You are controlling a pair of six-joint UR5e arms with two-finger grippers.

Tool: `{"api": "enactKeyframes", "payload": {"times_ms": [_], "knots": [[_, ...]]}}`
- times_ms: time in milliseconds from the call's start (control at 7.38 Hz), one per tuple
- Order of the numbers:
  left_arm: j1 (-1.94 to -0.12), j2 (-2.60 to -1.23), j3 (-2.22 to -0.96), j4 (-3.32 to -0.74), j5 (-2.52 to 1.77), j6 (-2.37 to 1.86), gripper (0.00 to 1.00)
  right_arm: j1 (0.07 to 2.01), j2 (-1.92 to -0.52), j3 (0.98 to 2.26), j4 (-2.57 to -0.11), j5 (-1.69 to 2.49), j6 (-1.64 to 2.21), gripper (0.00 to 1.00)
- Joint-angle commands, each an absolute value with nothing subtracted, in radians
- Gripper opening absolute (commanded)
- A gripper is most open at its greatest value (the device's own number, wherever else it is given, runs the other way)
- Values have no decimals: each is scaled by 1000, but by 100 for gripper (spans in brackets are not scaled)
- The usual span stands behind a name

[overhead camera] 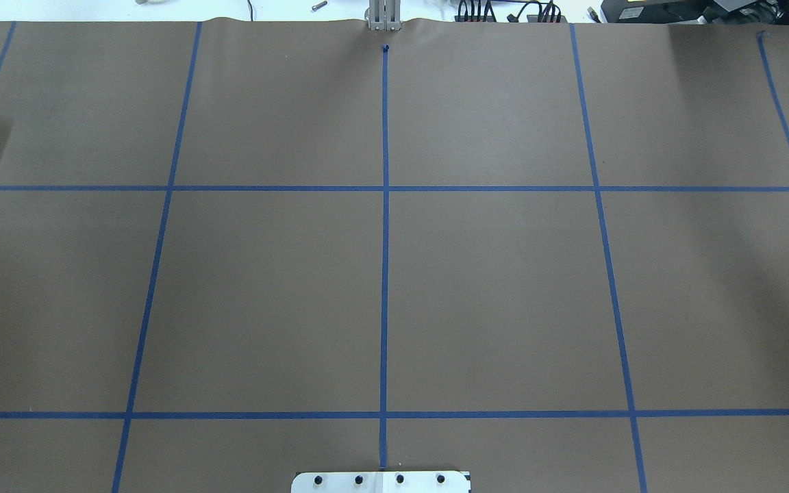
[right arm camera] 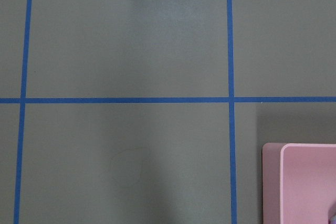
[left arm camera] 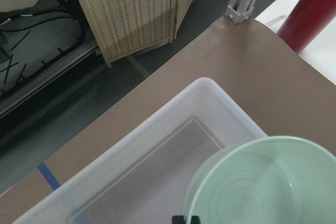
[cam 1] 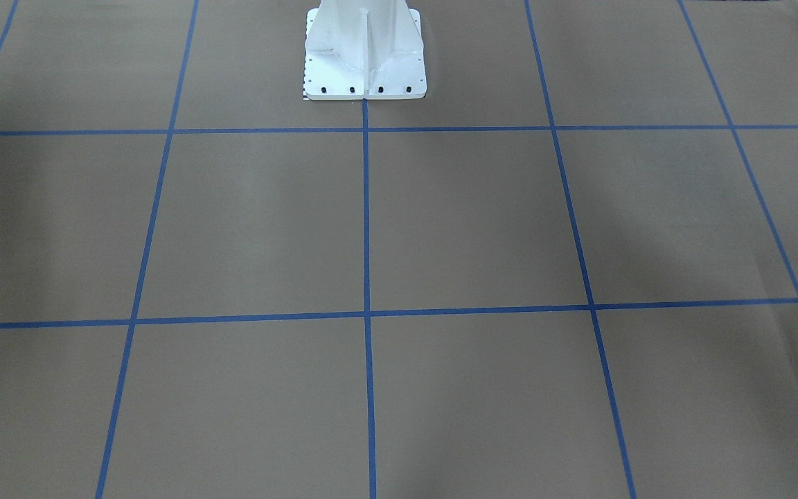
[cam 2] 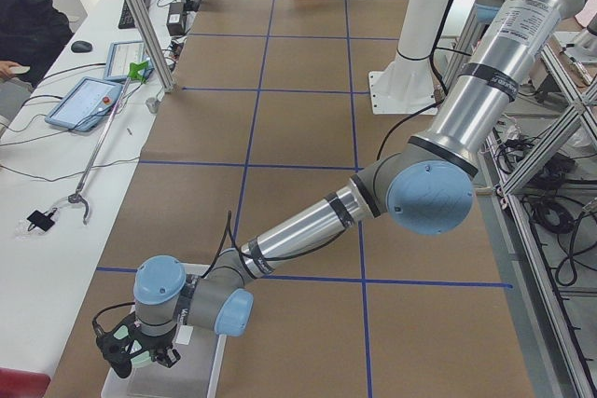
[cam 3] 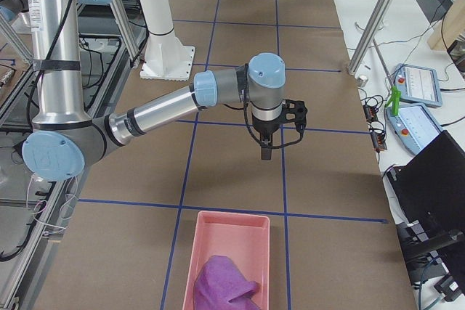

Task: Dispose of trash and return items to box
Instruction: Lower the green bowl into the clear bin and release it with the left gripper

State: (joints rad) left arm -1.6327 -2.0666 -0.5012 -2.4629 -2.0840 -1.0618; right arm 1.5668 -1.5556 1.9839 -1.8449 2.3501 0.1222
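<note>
My left gripper sits at the bowl's rim above the box. My right gripper hangs over the desk. The left is closed on the rim; I cannot tell whether the right is clenched.

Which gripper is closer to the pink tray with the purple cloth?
Right. The right gripper hangs just short of the pink tray; the left gripper is at the opposite end, over the box.

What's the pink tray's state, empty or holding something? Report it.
Holding something. The pink tray has a crumpled purple cloth lying inside it at the end nearer the exterior right camera; the rest of its floor is bare.
</note>
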Motion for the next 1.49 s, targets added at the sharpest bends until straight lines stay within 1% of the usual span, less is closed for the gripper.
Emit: {"api": "enactKeyframes", "payload": {"times_ms": [0, 136, 271, 542, 949, 1085, 1356], "knots": [[-1623, -2066, -499, -2474, -2072, -1071, 39, 1566, -1555, 1987, -1845, 2350, 123, 100], [-1621, -2056, -497, -2506, -2072, -1069, 76, 1566, -1555, 1990, -1845, 2349, 123, 100], [-1621, -2051, -497, -2526, -2074, -1069, 99, 1566, -1555, 1993, -1847, 2349, 123, 100], [-1623, -2049, -520, -2530, -2118, -1055, 99, 1566, -1555, 1993, -1845, 2350, 124, 100], [-1643, -2027, -668, -2508, -2278, -961, 99, 1533, -1552, 2008, -1845, 2350, 193, 100], [-1640, -2020, -748, -2467, -2296, -945, 99, 1520, -1552, 2006, -1845, 2350, 199, 100], [-1643, -1945, -1022, -2189, -2330, -757, 99, 1511, -1554, 2005, -1845, 2349, 201, 100]]}}
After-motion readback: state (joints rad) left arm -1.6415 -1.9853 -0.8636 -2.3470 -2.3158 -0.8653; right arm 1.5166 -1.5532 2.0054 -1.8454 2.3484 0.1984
